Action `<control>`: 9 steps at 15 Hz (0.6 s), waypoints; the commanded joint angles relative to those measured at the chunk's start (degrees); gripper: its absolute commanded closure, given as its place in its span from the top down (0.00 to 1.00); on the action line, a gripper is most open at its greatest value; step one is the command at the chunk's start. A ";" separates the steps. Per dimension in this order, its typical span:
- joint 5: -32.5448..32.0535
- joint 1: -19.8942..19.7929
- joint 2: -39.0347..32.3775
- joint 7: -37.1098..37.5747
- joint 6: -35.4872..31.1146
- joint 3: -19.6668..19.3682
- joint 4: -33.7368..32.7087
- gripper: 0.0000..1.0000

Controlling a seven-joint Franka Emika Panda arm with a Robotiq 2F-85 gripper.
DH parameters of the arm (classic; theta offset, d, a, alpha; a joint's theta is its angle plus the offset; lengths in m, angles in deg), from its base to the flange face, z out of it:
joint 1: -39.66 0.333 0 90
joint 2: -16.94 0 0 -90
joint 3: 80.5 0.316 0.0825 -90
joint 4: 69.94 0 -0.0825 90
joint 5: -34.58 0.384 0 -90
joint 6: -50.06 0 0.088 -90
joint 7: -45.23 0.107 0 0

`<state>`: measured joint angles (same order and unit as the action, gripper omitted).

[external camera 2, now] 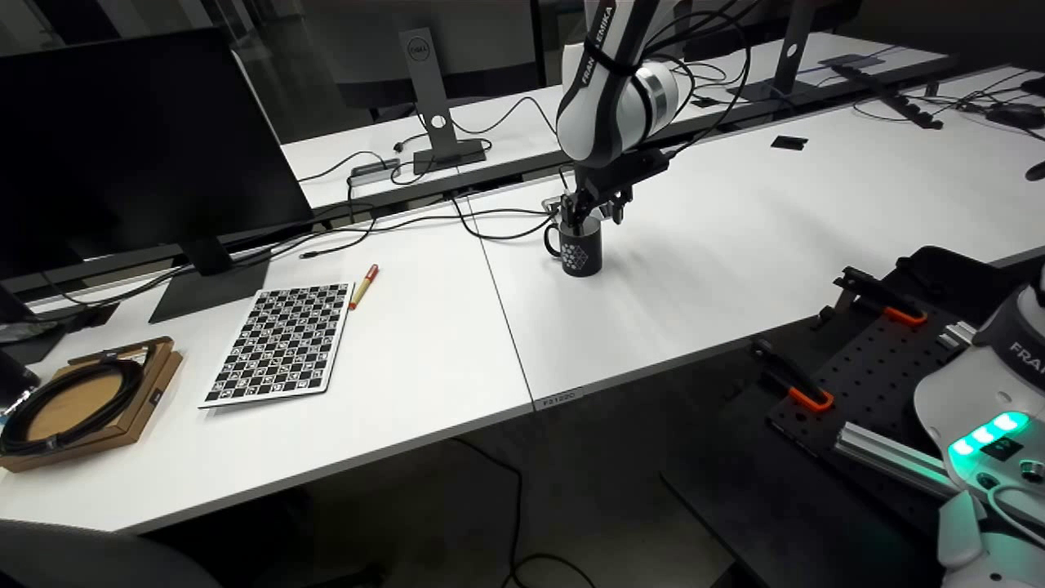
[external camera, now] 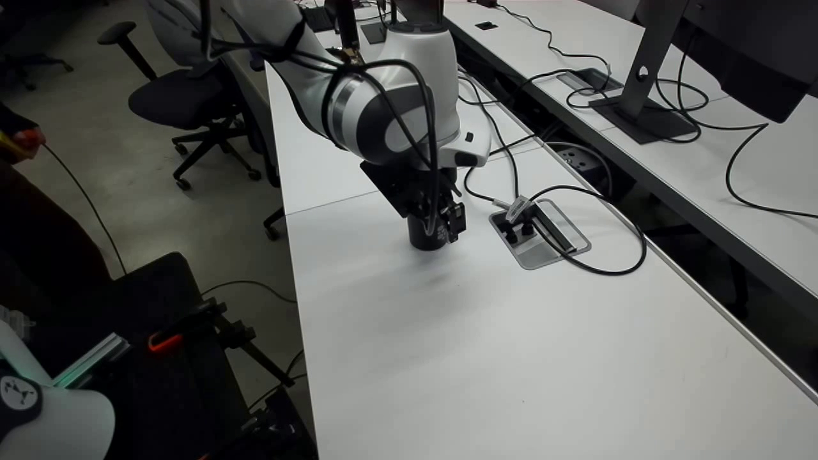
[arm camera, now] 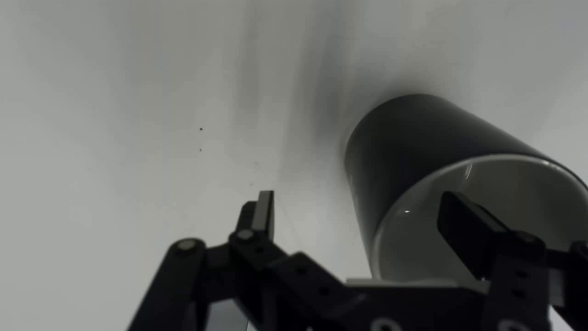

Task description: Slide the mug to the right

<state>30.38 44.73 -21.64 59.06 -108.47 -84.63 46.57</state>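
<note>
Gripper point(arm camera: 357, 200) downward (jaws apart)

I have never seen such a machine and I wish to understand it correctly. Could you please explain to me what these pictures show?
The machine is a robot arm ending in a two-fingered gripper. Two pictures come from cameras outside it; the third comes from a camera on its wrist, looking down. On the white table, a dark mug stands upright under the gripper. An exterior view also shows a checkered board, a red-yellow pen-like item and a monitor. Nothing looks held: the fingers are apart, one over or inside the mug's opening, the other outside. Whether the first one touches the mug, I cannot tell.
</note>
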 commanded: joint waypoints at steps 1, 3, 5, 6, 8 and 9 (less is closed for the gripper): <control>1.58 1.25 -1.65 1.05 -1.06 -0.78 -1.71 0.61; 1.69 1.57 -1.82 1.60 -0.93 -0.99 -2.01 0.45; 1.74 1.72 -1.78 1.89 -0.96 -1.08 -2.09 0.30; 1.78 1.76 -1.76 2.03 -1.02 -1.12 -2.13 0.23; 1.91 1.74 -1.71 2.23 -1.06 -1.15 -2.23 0.08; 1.99 1.67 -1.69 2.33 -1.10 -1.16 -2.27 0.01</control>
<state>31.01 45.38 -22.23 60.60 -108.58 -84.77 45.55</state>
